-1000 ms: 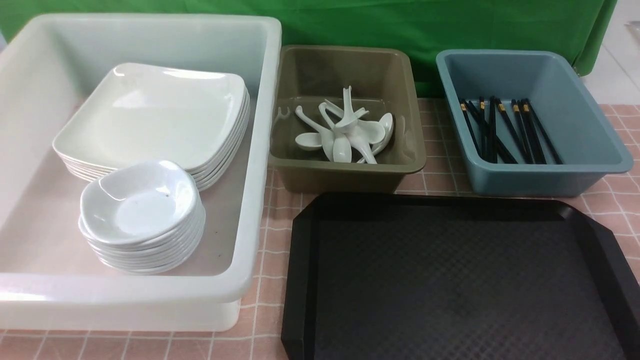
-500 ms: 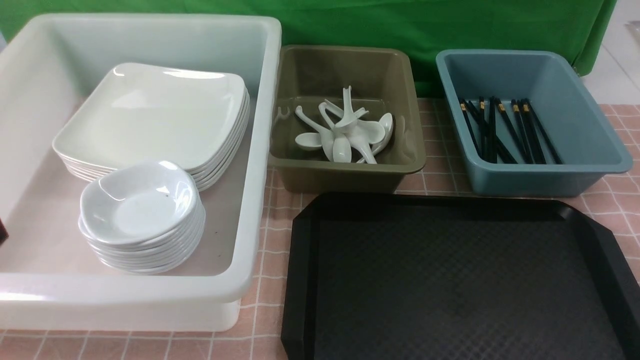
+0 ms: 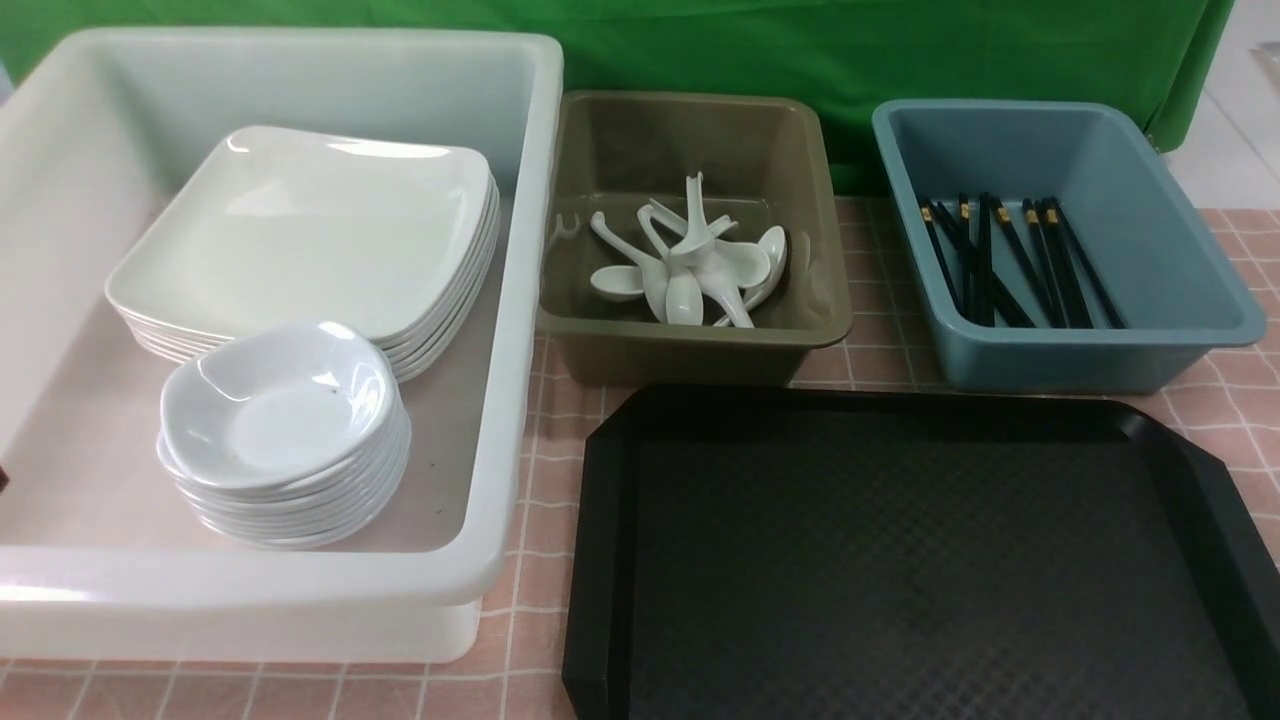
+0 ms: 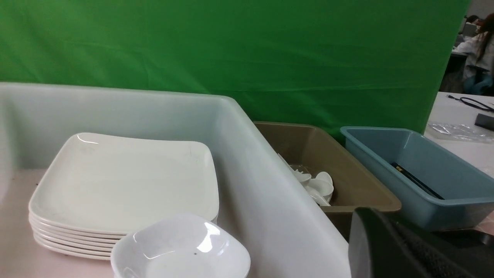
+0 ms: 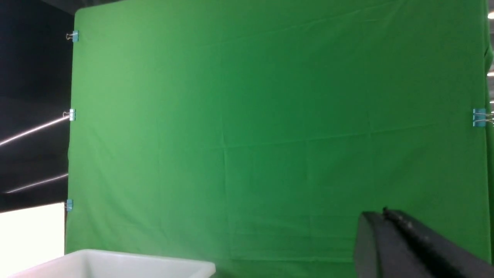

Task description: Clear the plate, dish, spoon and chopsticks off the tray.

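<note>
Tray [image 3: 900, 560] sits bare on the desk [image 3: 545, 400]; left pincer [image 4: 386, 247] is closed and empty, right pincer's [image 5: 401, 243] state unclear.

A staged recording studio: clipped green backdrop [image 5: 270, 135] behind a checkered tablecloth [image 3: 880, 350].

The left gripper [image 4: 372, 235], matte black with textured finger pads, has its jaws closed with nothing between them. Its wrist is held near level, looking across the large white rectangular plastic tub [image 4: 270, 216] from the tub's near side. In the front view only a dark sliver [image 3: 3, 478] shows, at the tub's left wall; which part of the arm it is cannot be told. The right gripper [image 5: 382, 235], also matte black, is raised above the tub's rim, its wrist tipped upward. Its jaw gap is hidden.
</note>
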